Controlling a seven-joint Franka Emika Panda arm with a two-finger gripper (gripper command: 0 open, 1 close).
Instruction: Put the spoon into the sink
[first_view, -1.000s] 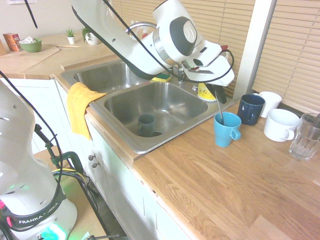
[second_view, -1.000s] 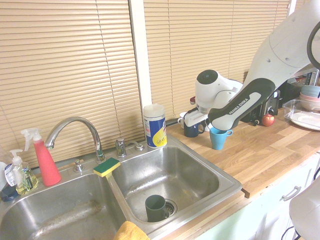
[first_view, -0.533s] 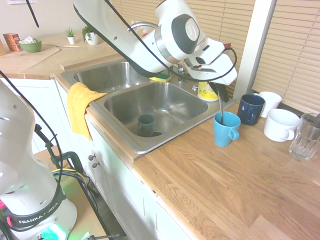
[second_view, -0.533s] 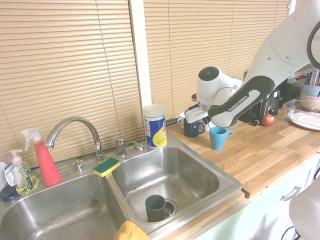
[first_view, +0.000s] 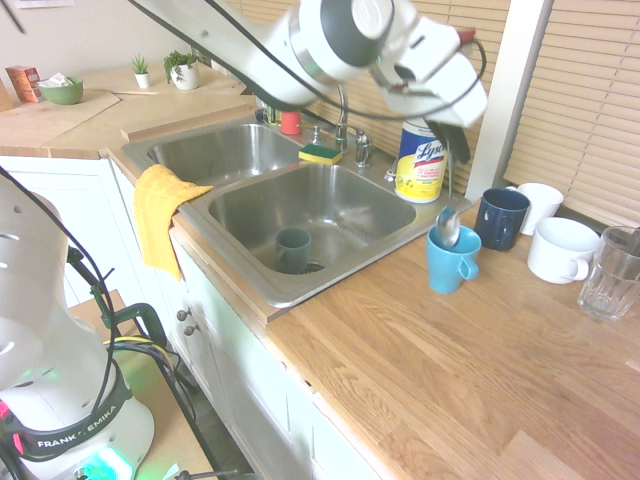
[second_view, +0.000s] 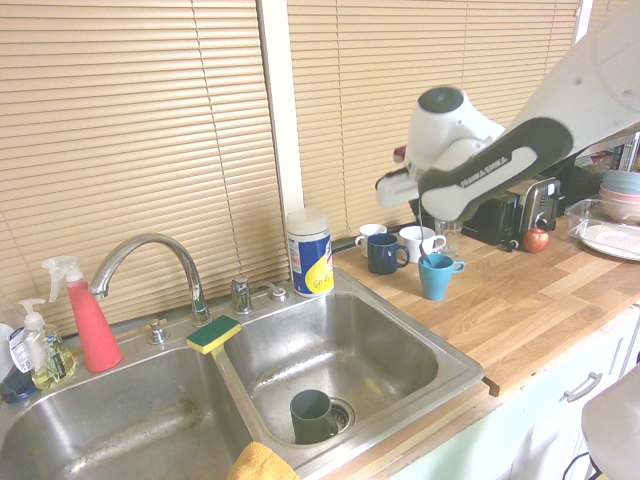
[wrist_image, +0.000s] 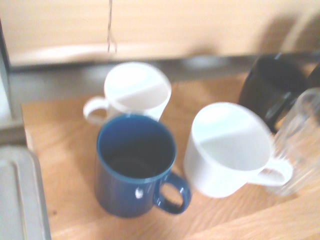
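A light wooden plank countertop (first_view: 470, 350) ran along pale cabinet fronts (first_view: 270, 420) fitted with small round knobs. Behind it, beige horizontal slatted blinds (second_view: 130, 130) covered the windows, divided by a white vertical window post (second_view: 280, 110). The far corner held a beige wall (first_view: 80, 35) under even, bright light.

From my feed I see a silver spoon (first_view: 447, 225) above a light blue mug (first_view: 451, 259), and beside that a navy mug (first_view: 499, 217) and two white mugs (first_view: 560, 249). The sink (first_view: 300, 270) is grey steel, holding a dark grey-green cup (first_view: 292, 250). A yellow cloth (first_view: 162, 212) drapes its rim. I note a yellow-and-green sponge (second_view: 213, 334), a red spray bottle (second_view: 89, 322) and a honey-brown wooden surface (first_view: 450, 380).
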